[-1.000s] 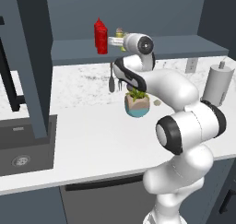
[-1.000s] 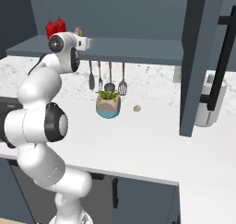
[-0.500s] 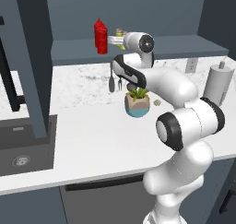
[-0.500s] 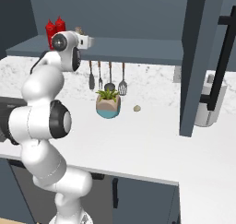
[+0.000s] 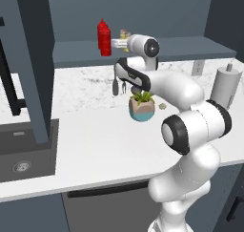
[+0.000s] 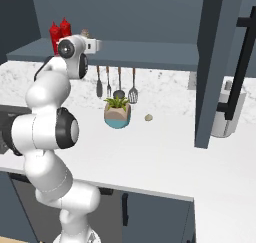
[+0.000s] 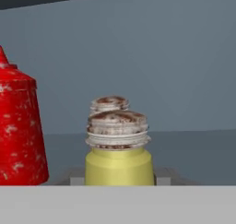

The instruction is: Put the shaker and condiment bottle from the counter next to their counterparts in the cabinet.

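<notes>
Slate-blue cabinet [image 5: 181, 47] shelf lies under your gripper [image 7: 120, 181], whose jaws pinch the upright shaker [image 7: 119, 147]. Its twin [image 7: 109, 103] stands directly behind and the red bottle [image 7: 18, 131] just beside, so you need only lower and release.

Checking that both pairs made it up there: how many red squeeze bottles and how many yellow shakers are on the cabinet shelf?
Red squeeze bottles: 2
Yellow shakers: 2, one behind the other in the hand view
Total: 4
</notes>
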Motion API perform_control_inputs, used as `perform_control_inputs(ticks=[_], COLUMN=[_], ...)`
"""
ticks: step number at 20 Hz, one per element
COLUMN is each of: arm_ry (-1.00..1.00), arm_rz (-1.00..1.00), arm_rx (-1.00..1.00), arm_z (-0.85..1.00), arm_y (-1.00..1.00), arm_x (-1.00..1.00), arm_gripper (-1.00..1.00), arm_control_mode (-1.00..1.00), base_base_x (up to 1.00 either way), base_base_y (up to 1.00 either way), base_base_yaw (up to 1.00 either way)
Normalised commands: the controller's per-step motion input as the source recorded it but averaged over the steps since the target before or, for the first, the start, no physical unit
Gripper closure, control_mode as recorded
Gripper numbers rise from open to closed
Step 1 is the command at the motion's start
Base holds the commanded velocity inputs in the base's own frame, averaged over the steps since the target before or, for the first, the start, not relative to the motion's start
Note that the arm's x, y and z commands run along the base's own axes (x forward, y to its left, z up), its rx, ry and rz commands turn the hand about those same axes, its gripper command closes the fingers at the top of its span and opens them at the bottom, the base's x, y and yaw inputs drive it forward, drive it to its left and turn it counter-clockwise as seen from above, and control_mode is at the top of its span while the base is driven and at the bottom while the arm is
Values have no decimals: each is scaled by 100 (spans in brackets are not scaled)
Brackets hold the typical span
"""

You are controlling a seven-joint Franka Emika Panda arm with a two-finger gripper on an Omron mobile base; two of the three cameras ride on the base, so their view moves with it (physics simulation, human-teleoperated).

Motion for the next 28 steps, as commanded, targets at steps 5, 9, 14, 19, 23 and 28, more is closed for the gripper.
perform_control_inputs(ticks=[5, 9, 14, 19, 23, 28], arm_ry=[-6, -2, 0, 0, -5, -11], arm_rz=[0, 0, 0, 0, 3, 6], arm_rx=[-9, 0, 0, 0, 0, -1], arm_z=[-41, -30, -24, -9, 0, 0], arm_y=[35, -1, -11, -6, 0, 0], arm_x=[1, 8, 24, 14, -18, -61], arm_gripper=[-100, -100, -100, -100, -100, -100], arm_control_mode=[-100, -100, -100, -100, -100, -100], base_base_x=[0, 0, 0, 0, 0, 0], base_base_y=[0, 0, 0, 0, 0, 0], base_base_yaw=[0, 0, 0, 0, 0, 0])
